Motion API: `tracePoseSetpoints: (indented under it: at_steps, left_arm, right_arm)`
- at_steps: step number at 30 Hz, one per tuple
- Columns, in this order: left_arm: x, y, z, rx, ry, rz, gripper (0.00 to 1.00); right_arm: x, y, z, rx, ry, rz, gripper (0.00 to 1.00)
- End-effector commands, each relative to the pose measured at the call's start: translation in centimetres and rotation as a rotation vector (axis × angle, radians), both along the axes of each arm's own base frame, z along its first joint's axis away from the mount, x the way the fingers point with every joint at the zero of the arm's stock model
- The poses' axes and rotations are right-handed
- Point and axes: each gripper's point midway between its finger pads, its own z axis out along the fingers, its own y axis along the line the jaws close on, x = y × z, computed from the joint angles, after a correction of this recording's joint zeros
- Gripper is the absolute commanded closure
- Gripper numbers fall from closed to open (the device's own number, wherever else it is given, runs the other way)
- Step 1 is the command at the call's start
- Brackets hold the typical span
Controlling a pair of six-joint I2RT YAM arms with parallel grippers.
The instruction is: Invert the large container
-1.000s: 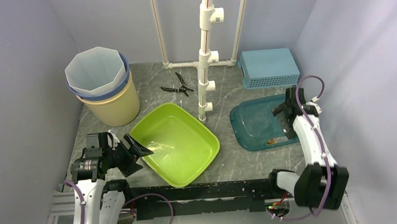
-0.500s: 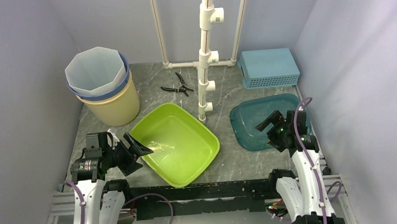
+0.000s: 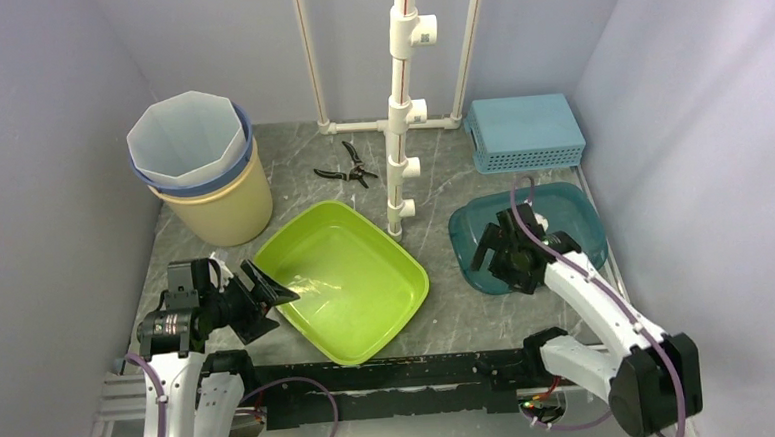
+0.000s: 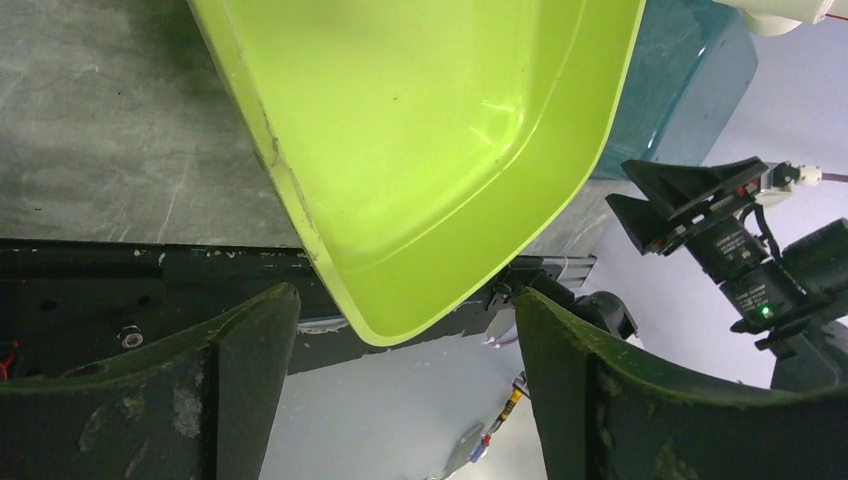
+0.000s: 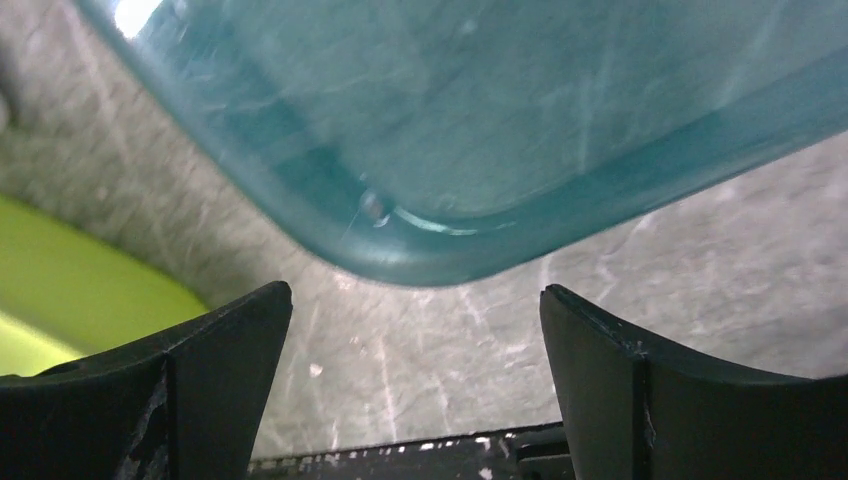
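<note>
Large green container (image 3: 347,281), opening upward

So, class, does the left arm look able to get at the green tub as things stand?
Probably yes. The left gripper stands open beside the near-left edge of the green tub, and the left wrist view shows that rim lined up between its fingers, with nothing in the way.

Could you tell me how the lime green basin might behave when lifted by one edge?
The lime green basin looks thin-walled and empty, so probably light and slightly flexible. Its glossy surface may slip when pinched. Being wide and shallow, it is unlikely to roll.
</note>
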Motion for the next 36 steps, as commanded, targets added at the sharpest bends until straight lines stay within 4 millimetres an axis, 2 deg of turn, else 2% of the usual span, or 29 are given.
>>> tracePoseSetpoints:
  at_steps: [1,5,11,15,20,23,26,29,33,36]
  left_arm:
    - [-0.2,-0.1,1.1,0.005,-0.038,-0.013,0.16]
    - [-0.3,0.0,1.1,0.004,-0.037,-0.009,0.15]
    - [-0.2,0.0,1.1,0.010,-0.036,-0.013,0.15]
    - [-0.1,0.1,1.0,0.015,-0.029,-0.019,0.16]
    - [0.2,0.1,1.0,0.014,-0.028,-0.014,0.16]
    - [0.2,0.0,1.0,0.011,-0.028,-0.016,0.16]
    - [0.1,0.2,0.9,0.020,-0.022,-0.016,0.16]
    - [0.2,0.3,0.8,0.025,-0.020,-0.012,0.15]
    - [0.5,0.1,0.6,0.012,-0.022,-0.013,0.15]
    - [0.6,0.1,0.6,0.013,-0.021,-0.015,0.16]
  right_arm:
    - [3.0,-2.8,1.2,-0.190,-0.047,-0.126,0.01]
    - [4.7,-3.8,1.3,-0.282,-0.057,-0.154,0.00]
    - [7.5,-5.3,2.4,-0.413,-0.096,-0.159,0.00]
    - [9.3,-4.8,2.5,-0.429,-0.129,-0.086,0.00]
    - [9.8,-3.8,2.4,-0.377,-0.143,-0.060,0.00]
    - [9.2,-3.6,3.8,-0.334,-0.172,-0.089,0.00]
    - [8.0,-5.3,5.5,-0.300,-0.215,-0.210,0.00]
    - [7.0,-7.5,6.2,-0.208,-0.247,-0.316,0.00]
    - [5.8,-11.9,5.8,-0.133,-0.248,-0.503,0.00]
    - [5.8,-12.9,4.8,-0.075,-0.194,-0.542,0.00]
